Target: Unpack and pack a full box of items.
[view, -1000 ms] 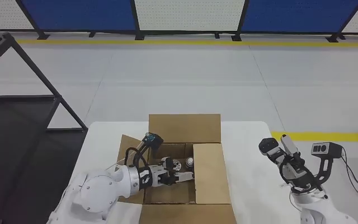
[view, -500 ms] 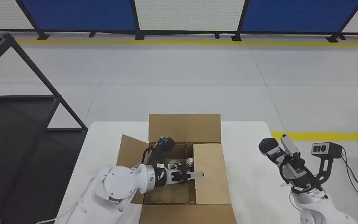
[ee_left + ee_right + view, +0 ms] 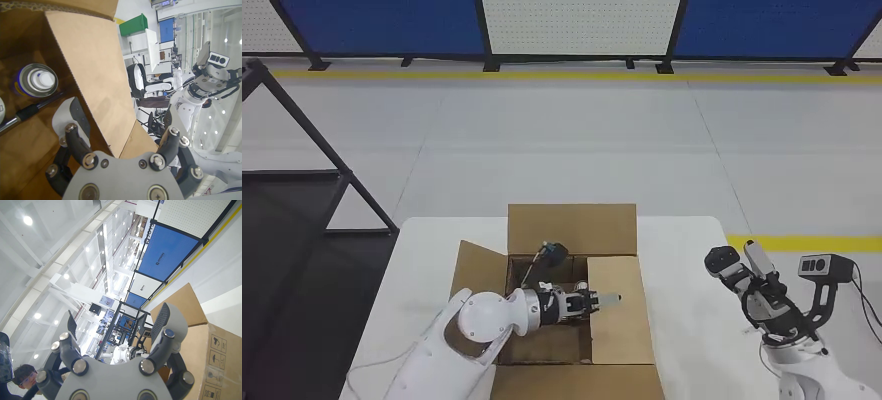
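An open cardboard box (image 3: 572, 228) stands on the white table. My left gripper (image 3: 599, 298) is inside it, at the inner edge of the right flap (image 3: 620, 312). In the left wrist view the left gripper (image 3: 122, 108) is open and straddles that flap (image 3: 90, 62): one finger (image 3: 75, 111) is inside the box, the other beyond the flap. On the box floor stand a blue spray can (image 3: 36, 81) and a black-and-metal tool handle (image 3: 28, 111). My right gripper (image 3: 737, 262) is raised over the table's right side, open and empty, also seen as the right gripper (image 3: 117, 323).
The box's left flap (image 3: 474, 265) and front flap (image 3: 572, 382) fold outward. Bare white table (image 3: 692, 320) lies between the box and the right arm. A black metal frame (image 3: 302, 200) stands off the table's left side.
My left arm has swung rightward across the box, carrying its gripper from the middle to the right flap's edge. The right arm has kept still.
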Robot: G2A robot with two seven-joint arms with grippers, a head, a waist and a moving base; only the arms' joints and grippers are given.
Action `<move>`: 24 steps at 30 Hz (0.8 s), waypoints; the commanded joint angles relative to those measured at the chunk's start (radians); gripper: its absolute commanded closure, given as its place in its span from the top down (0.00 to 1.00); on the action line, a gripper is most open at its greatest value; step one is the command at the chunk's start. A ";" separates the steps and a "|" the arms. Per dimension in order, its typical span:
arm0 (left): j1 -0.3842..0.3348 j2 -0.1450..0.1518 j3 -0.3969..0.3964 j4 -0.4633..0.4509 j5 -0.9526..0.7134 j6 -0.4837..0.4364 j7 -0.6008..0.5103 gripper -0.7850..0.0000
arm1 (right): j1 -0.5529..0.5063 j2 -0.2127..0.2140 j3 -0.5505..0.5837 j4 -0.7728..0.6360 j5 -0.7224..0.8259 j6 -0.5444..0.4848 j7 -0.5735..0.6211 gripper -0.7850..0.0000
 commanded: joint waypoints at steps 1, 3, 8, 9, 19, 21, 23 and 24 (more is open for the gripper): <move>-0.003 -0.001 -0.001 -0.001 -0.007 -0.010 -0.001 1.00 | 0.000 0.000 0.000 0.000 0.000 0.000 0.000 1.00; -0.007 -0.002 -0.003 -0.007 -0.009 -0.010 -0.003 1.00 | 0.000 0.000 0.000 0.000 0.000 0.000 0.000 1.00; -0.009 -0.003 -0.013 -0.035 -0.026 -0.018 -0.016 1.00 | -0.019 0.003 -0.002 -0.020 0.001 -0.006 -0.006 1.00; -0.008 -0.002 -0.015 -0.048 -0.030 -0.021 -0.021 1.00 | -0.027 0.005 0.002 -0.027 0.000 -0.013 0.000 1.00; -0.028 -0.006 -0.022 -0.124 -0.016 -0.005 -0.004 1.00 | -0.129 0.027 0.077 -0.084 0.073 -0.116 0.134 1.00; -0.047 -0.011 -0.012 -0.120 -0.024 -0.002 0.003 1.00 | -0.152 0.031 0.097 -0.092 0.108 -0.131 0.167 1.00; -0.064 -0.017 0.002 -0.117 -0.030 -0.002 0.004 1.00 | -0.172 0.036 0.118 -0.098 0.137 -0.141 0.205 1.00; -0.077 -0.021 0.013 -0.115 -0.031 -0.006 0.007 1.00 | -0.188 0.039 0.135 -0.103 0.162 -0.146 0.237 1.00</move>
